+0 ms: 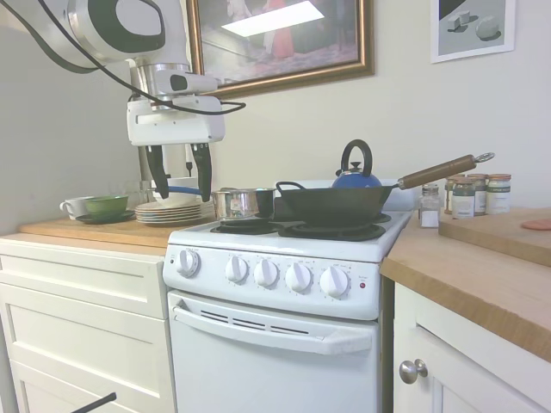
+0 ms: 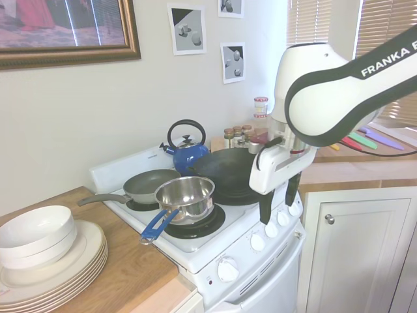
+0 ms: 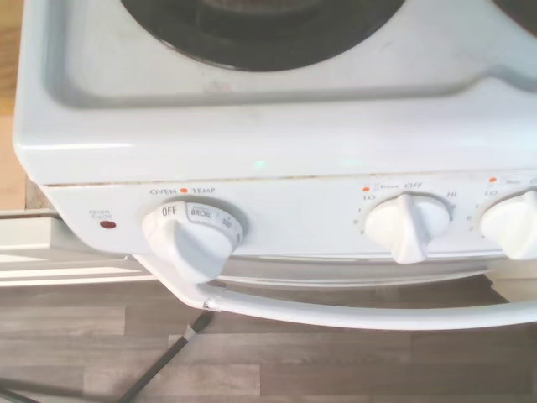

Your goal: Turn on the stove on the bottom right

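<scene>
Claw open, hovering above stove knob row, apparently touching nothing.

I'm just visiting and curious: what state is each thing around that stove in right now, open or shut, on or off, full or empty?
Gripper: open, hanging in the air, holding nothing.
Oven knob: pointer at OFF.
Burner knob: pointer at OFF.
Oven door: shut.
Steel saucepan: on a front burner, looks empty.
Wok: on a burner, contents hidden.
Blue kettle: lid on.
Cabinet door: shut.
</scene>
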`<state>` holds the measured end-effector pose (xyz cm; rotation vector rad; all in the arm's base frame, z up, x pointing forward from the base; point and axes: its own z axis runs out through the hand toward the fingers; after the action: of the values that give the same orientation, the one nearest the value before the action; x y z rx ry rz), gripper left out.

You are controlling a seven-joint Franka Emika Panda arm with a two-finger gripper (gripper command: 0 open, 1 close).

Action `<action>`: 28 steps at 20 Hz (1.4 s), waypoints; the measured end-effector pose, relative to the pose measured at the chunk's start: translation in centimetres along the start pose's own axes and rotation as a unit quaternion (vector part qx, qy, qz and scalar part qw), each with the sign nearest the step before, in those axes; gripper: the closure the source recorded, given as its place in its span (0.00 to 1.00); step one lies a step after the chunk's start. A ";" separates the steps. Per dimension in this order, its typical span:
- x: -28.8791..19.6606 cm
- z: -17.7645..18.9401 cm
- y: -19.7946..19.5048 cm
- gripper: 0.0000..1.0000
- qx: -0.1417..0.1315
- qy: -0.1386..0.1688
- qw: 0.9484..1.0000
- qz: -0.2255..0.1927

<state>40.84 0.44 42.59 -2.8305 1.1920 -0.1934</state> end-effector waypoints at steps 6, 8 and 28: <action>0.3 0.9 0.1 0.00 -0.006 -0.002 1.000 0.000; 0.9 1.5 0.2 0.00 -0.009 -0.002 1.000 0.003; 15.9 6.6 7.2 0.00 -0.070 -0.036 0.997 0.009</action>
<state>47.69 -15.89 36.70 -2.9160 1.2639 -0.0077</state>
